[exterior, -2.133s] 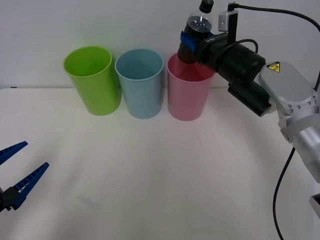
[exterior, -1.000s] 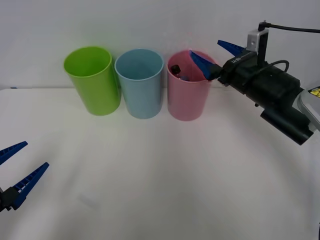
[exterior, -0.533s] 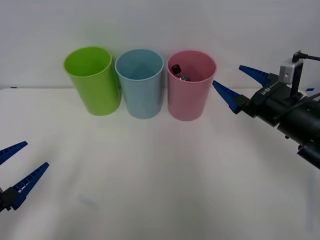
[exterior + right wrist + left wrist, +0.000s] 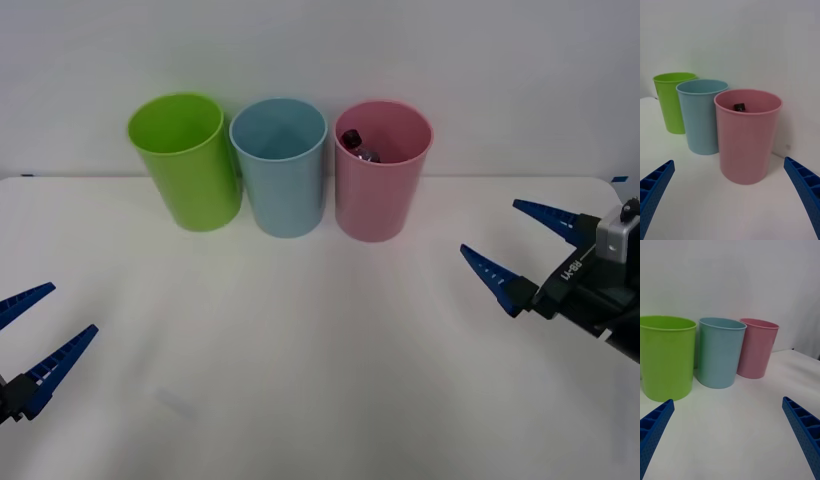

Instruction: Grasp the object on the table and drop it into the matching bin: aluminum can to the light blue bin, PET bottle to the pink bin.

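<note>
The PET bottle [image 4: 354, 146] sits inside the pink bin [image 4: 381, 190], at 12 o'clock. The right gripper [image 4: 520, 245] is wide at 3 o'clock, the left gripper [image 4: 35, 335] wide at 8 o'clock

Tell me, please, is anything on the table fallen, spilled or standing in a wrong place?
Nothing stands out. The pink bin, light blue bin and green bin stand upright in a row. The PET bottle lies inside the pink one, its cap showing.
</note>
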